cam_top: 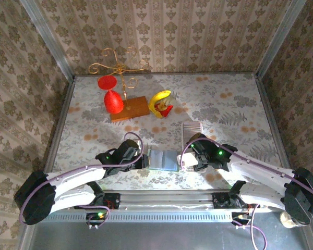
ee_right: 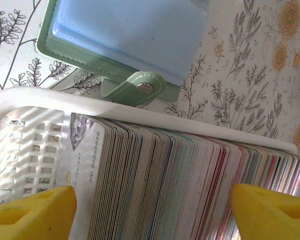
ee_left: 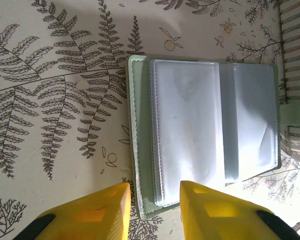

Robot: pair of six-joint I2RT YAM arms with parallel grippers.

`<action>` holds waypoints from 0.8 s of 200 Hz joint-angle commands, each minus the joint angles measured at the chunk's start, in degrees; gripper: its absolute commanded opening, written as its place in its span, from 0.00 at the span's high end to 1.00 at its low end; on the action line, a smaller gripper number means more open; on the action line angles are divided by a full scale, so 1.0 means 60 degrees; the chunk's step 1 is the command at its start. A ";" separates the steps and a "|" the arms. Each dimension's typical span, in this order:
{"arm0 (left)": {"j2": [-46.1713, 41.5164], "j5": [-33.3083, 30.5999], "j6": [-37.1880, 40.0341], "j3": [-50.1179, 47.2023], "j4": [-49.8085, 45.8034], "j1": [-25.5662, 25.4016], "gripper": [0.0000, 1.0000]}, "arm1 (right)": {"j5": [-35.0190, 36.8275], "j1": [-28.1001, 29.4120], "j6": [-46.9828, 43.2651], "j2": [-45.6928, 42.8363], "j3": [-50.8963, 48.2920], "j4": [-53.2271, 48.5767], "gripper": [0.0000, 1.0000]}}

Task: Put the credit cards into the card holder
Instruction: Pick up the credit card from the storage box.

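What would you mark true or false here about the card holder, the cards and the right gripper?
1. The card holder lies open on the table. True.
2. The credit cards stand on edge, packed in a white tray. True.
3. The right gripper is shut on a card. False: it is open, straddling the card stack.
4. The holder's snap strap is fastened. False: it lies loose, pointing toward the tray.
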 commanded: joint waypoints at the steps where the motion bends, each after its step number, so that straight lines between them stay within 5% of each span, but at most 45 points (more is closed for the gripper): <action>1: -0.0065 0.0104 -0.0167 -0.0094 0.0193 -0.0088 0.68 | -0.0150 -0.0030 -0.0288 0.0126 -0.0143 0.0253 0.16; 103: -0.0268 -0.0008 -0.0240 -0.0151 0.0041 -0.0175 0.70 | 0.0577 -0.0015 -0.0675 0.0679 -0.0224 0.0879 0.11; 160: -0.0507 -0.0108 -0.0257 -0.0182 -0.0155 -0.0221 0.72 | 0.0821 -0.0028 -0.0859 0.0368 -0.0026 0.0508 0.36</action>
